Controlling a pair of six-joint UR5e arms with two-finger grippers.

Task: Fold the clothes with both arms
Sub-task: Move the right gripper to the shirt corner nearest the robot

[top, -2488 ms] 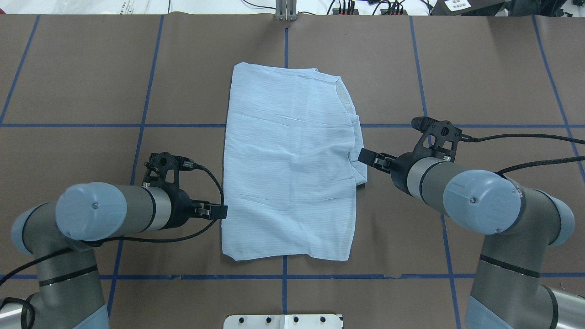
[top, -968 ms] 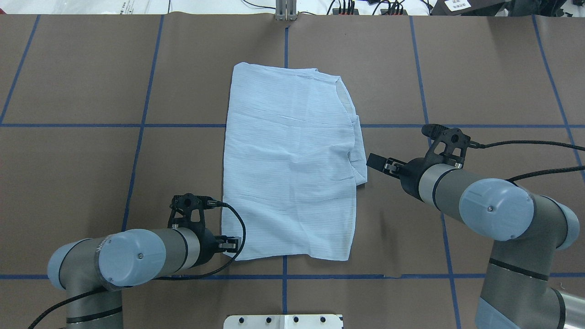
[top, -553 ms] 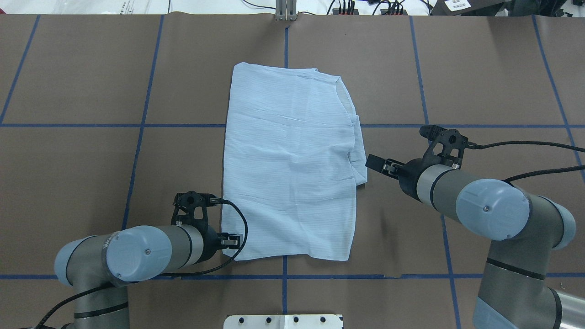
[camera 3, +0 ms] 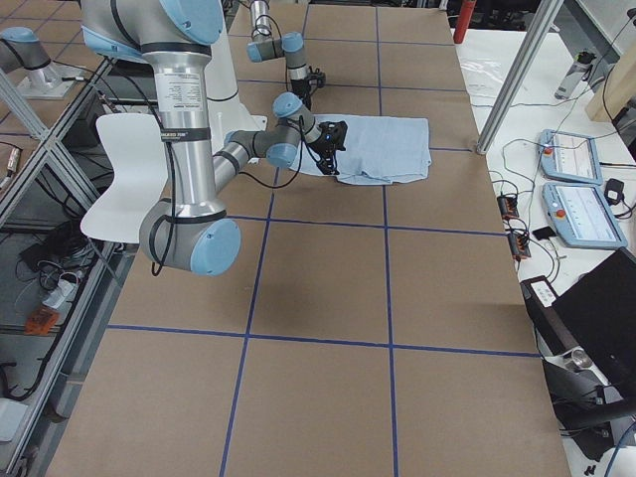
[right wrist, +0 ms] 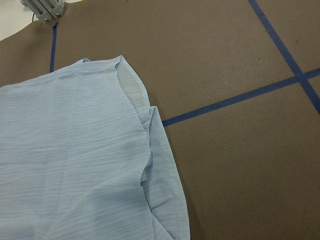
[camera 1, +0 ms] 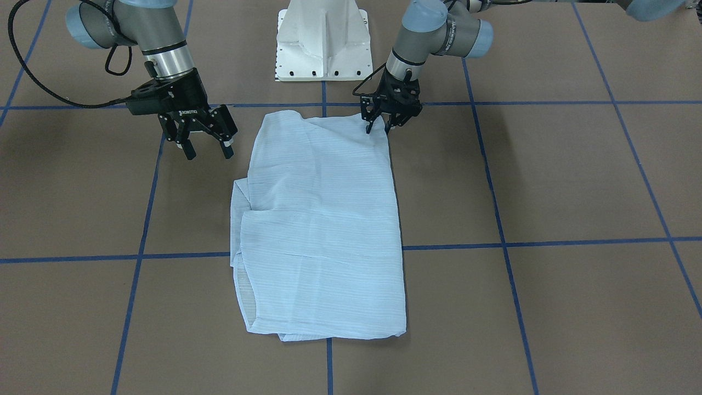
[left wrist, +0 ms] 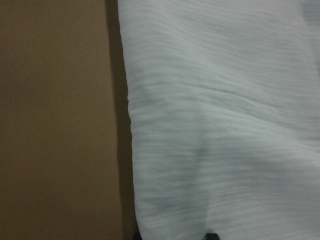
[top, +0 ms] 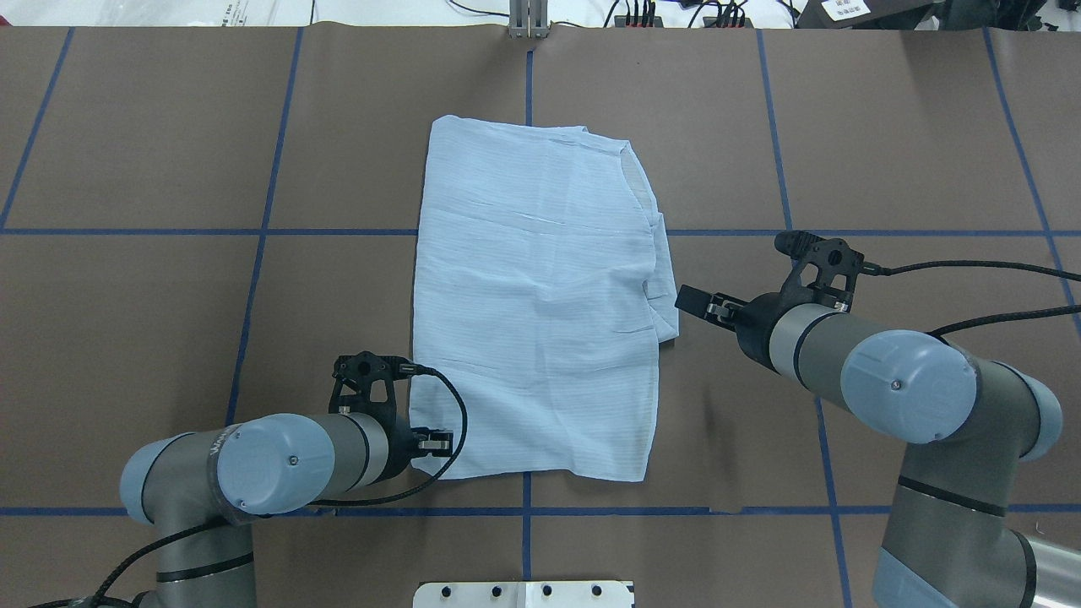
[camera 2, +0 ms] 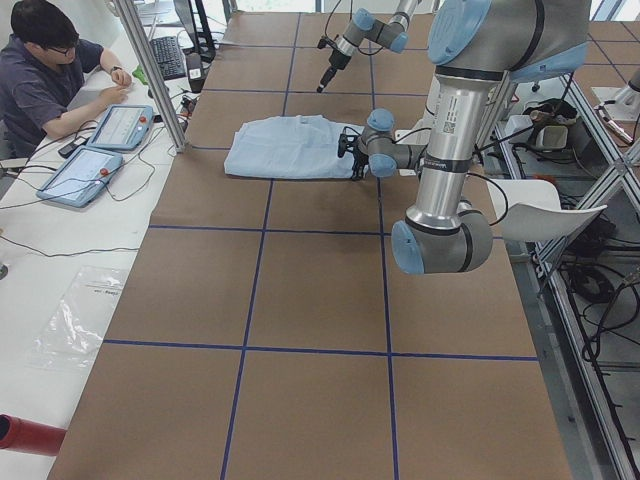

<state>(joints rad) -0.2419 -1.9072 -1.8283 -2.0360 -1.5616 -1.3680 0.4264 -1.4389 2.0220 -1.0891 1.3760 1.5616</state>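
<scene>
Desk (top: 169,127): brown, matte, blue tape grid.
Shirt (top: 536,304): thin, crinkly, light-blue rectangle.
Left end effector (camera 1: 377,130): jaws apart at shirt corner.
Right end effector (camera 1: 209,153): jaws apart, beside shirt.

In the front-facing view my left gripper (camera 1: 378,130) stands at the corner of the shirt (camera 1: 323,219) nearest my base, too small to tell whether cloth lies between its fingertips. From overhead the same gripper is visible beside its own wrist and cable. My left wrist camera gives bare desk and a blurred stretch of fabric, cut off at three edges, with a dark sliver (left wrist: 212,236) at the bottom too cropped to identify. From overhead my right gripper (top: 691,301) reads as one dark block, its jaws hidden. The right wrist view crops the shirt at left and bottom. The pedestal base (top: 524,593) is cut by the frame's lower edge.
</scene>
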